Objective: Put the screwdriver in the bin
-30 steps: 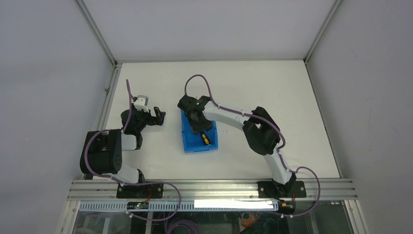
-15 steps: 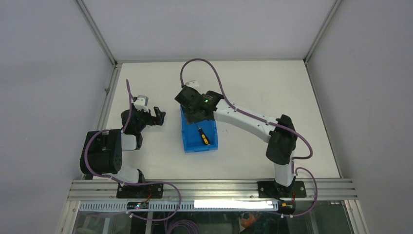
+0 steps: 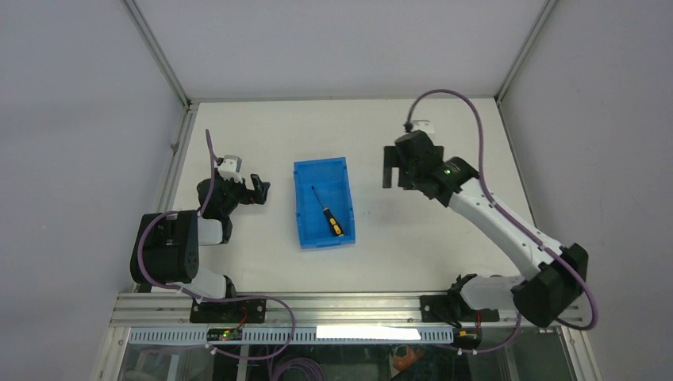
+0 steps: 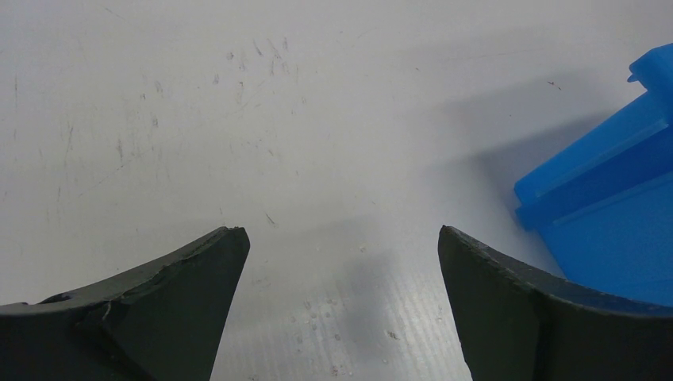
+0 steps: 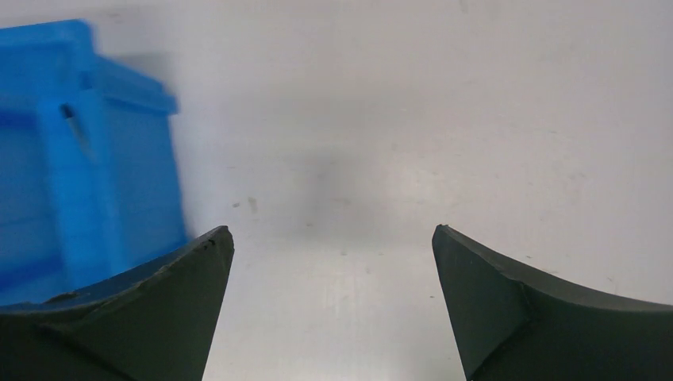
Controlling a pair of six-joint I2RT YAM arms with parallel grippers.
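- Bench (image 3: 444, 238): white, scuffed, carrying every item.
- Right arm (image 3: 492, 218): stretched from the near right base over the bench, with its wrist to the right of the bin and apart from it.
- Left arm (image 3: 171, 246): folded at the near left, with its wrist to the left of the bin.
- Bin (image 3: 311, 226): blue, open-top, mid-bench between the two wrists.
- Right fingers (image 3: 389, 168): spread wide, holding nothing.
- Left fingers (image 3: 259, 189): spread wide, holding nothing, pointed toward the bin but clear of it.
- Screwdriver (image 3: 325, 210): lying flat on the bin floor at a slant, yellow-and-black handle nearer, shaft tip farther.
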